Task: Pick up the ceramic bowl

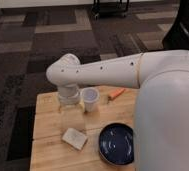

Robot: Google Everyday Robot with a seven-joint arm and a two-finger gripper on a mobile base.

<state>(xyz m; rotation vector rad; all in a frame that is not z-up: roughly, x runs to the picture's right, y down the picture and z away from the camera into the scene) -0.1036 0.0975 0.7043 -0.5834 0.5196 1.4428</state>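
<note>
Currently: light wooden butcher-block table (47, 150) in the lower half of the camera view, standing on dark grey patterned carpet (43, 45).

Task object: wide, shallow, glossy dark navy-blue ceramic bowl (117, 144), upright on the table at the near edge, lower middle of the view. Its right rim is hidden behind the robot's white body (168, 115). Nothing visible inside it.

Other items on the table:
- small white cup (90, 98), upright, farther back than the bowl and well apart from it.
- small orange stick-shaped object (117, 93), lying flat just right of the cup, near the far edge; what it is cannot be told.
- tan rectangular sponge-like block (74, 138), lying flat to the left of the bowl, close to it but not touching.

Arm: white tubular arm (103, 72) reaches leftward from the body, bends at a rounded elbow, and the wrist points straight down.

Hand (71, 117): hangs below the wrist over the table, just left of the cup and just behind the tan block. It is apart from the bowl, holding nothing that I can see. Whether it is released or clenched: cannot tell.
</note>
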